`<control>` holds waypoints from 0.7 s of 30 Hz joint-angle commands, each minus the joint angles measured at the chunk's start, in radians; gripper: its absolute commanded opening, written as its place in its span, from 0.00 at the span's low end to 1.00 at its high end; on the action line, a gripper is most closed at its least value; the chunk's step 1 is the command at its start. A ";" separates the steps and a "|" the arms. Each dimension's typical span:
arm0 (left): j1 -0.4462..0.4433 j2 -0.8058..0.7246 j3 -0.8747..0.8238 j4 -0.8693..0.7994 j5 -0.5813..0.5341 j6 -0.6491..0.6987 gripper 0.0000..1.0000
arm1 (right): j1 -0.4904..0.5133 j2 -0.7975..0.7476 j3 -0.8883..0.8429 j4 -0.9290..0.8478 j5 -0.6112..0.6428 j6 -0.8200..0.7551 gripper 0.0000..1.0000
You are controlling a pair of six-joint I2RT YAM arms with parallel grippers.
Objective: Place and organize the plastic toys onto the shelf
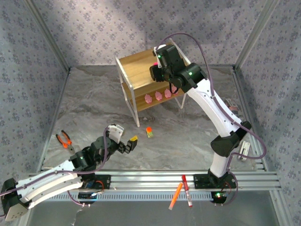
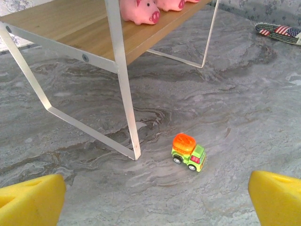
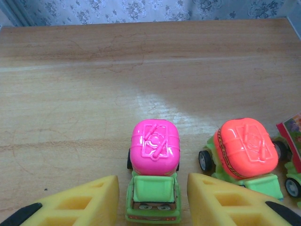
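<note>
Right hand (image 3: pixel 153 179) spread astride pink-topped truck (image 3: pixel 154 150) on shelf (image 3: pixel 70 94) top, pigs (image 1: pixel 158 96) below; orange-topped truck (image 2: pixel 188 151) left on desk (image 2: pixel 244 108), left hand (image 2: pixel 156 188) spread toward it

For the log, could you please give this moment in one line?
right gripper: open around pink-topped truck on shelf | left gripper: open | orange-topped truck: on table

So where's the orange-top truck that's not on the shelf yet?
In the left wrist view the orange-top truck sits on the grey table, just right of the front leg of the shelf, ahead of the left gripper.
</note>
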 commanded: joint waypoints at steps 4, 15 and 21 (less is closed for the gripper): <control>0.004 0.035 0.024 0.020 0.025 -0.009 1.00 | 0.027 -0.098 -0.038 0.008 0.059 -0.017 0.45; 0.002 0.096 0.039 0.033 0.052 -0.008 0.99 | 0.075 -0.205 -0.149 0.024 0.117 -0.004 0.45; 0.001 0.122 0.045 0.034 0.057 -0.007 1.00 | 0.137 -0.270 -0.259 0.037 0.161 0.022 0.45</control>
